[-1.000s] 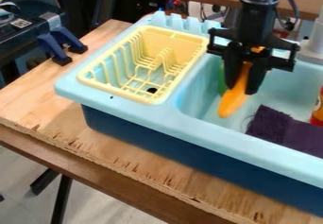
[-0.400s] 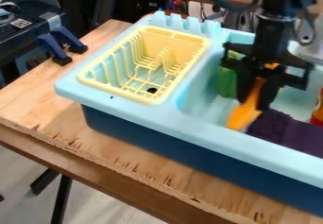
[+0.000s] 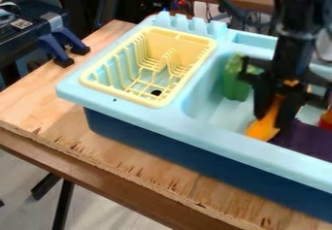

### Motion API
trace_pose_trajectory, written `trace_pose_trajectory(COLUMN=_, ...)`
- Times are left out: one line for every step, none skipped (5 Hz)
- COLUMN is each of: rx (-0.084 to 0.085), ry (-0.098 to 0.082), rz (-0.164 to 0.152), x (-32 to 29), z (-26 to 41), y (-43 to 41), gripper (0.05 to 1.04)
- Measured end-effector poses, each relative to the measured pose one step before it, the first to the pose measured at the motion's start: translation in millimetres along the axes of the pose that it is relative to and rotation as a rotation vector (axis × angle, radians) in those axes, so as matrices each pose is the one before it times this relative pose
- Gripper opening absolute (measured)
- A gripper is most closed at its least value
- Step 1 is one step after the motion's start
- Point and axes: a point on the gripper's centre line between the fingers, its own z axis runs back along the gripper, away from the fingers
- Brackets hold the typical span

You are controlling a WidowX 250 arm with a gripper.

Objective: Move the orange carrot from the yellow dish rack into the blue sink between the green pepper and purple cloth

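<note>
Orange elongated thing (image 3: 264,127): between the jaws of the black gripper (image 3: 274,119), over the near part of the sink (image 3: 224,131) basin. Jaws are closed on its sides, one to its left, one to its right. Long axis slants: upper end between the jaws, wide lower end sticking out below, toward near-left. So no offset to close; what matters is that overhang, as the low end leads the jaws on the near-left side and sits close to the near wall. My read: that end would meet wall or floor first. Can't tell if it touches anything now.

Purple cloth (image 3: 308,140) just right of the low end, in the basin. Red thing (image 3: 326,120) beyond it, far-right. Green thing (image 3: 235,78) far-left of the jaws, apart from the orange one. Yellow rack (image 3: 174,37) further left. Sink sits on the wooden bench (image 3: 40,100).
</note>
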Motion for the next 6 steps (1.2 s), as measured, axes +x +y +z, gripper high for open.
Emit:
trace_pose_trajectory(rx=0.0039, ry=0.0205, rz=0.1014, x=1.58, z=-3.87, y=19.53, gripper=0.349)
trace_pose_trajectory(rx=-0.0087, ry=0.0185, rz=0.0373, x=1.0, z=-0.75, y=10.06, gripper=0.418)
trace_pose_trajectory(rx=-0.0264, ry=-0.0187, rz=-0.0303, x=2.06, z=0.6, y=-5.79, gripper=0.735)
trace_pose_trajectory(rx=-0.0215, ry=-0.0373, rz=-0.0431, x=0.63, z=5.41, y=-10.58, gripper=0.995)
trace_pose_trajectory(rx=-0.0229, ry=-0.0257, rz=-0.0546, x=-1.9, z=7.02, y=-11.3, gripper=1.011)
trace_pose_trajectory(rx=-0.0175, ry=-0.044, rz=-0.0338, x=1.47, z=14.03, y=-5.37, gripper=1.007)
